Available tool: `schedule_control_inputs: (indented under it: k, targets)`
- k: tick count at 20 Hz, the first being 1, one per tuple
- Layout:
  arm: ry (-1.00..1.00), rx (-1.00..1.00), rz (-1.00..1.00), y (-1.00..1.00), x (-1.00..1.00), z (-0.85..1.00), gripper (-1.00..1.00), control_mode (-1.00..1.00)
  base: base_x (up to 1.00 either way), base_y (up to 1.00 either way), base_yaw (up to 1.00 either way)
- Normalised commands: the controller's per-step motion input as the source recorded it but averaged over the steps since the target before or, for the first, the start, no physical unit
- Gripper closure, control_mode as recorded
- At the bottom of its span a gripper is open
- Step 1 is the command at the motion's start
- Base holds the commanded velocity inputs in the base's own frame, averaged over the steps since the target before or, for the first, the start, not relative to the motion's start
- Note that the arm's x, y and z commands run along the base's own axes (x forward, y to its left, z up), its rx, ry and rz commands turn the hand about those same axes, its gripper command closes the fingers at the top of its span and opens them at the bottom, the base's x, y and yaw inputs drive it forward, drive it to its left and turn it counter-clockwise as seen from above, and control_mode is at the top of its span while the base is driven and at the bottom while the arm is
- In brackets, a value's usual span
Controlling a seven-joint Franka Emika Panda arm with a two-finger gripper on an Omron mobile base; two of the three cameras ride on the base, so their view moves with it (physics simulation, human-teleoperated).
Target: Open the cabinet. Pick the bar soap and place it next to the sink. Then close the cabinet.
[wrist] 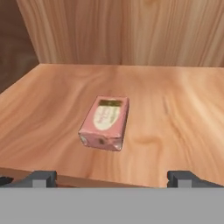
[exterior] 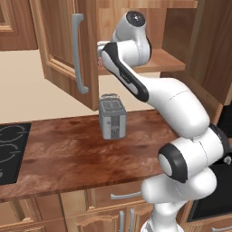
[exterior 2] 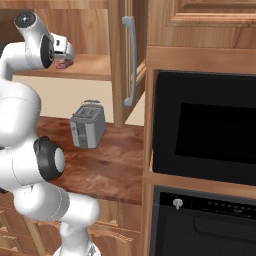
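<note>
Reaching into the open cabinet (exterior: 63, 50), the gripper (wrist: 111, 178) stands spread wide and empty, its tips level with the shelf's (wrist: 175, 113) front edge. The soap (wrist: 105, 122) lies flat near the middle of the shelf, just ahead of the tips and turned slightly askew to them.

Risks, as judged:
- The skew could let one fingertip strike a corner and push the soap toward the back wall.
- The low, flat block leaves little to pinch; tips coming in too low may scrape the shelf.
- The door at the left edge hangs close beside the arm; a wide swing on withdrawal could strike it.

Labelling: a pale oval label shows on the soap's top face; its writing is too blurred to read.
</note>
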Motion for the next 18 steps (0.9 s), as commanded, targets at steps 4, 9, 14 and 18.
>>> schedule_control_inputs:
  k: [4, 9, 14, 18]
  targets:
    - [0.00, 0.00, 0.00, 0.05, 0.18, -0.11, -1.00, -1.00, 0.00, 0.00, 0.00]
    - [0.02, 0.00, 0.00, 0.11, 0.14, -0.03, -1.00, -1.00, 0.00, 0.00, 0.00]
    - [0.03, 0.00, 0.00, 0.08, 0.26, -0.01, -1.00, -1.00, 0.00, 0.00, 0.00]
    - [0.03, 0.00, 0.00, 0.05, 0.24, -0.08, -1.00, -1.00, 0.00, 0.00, 0.00]
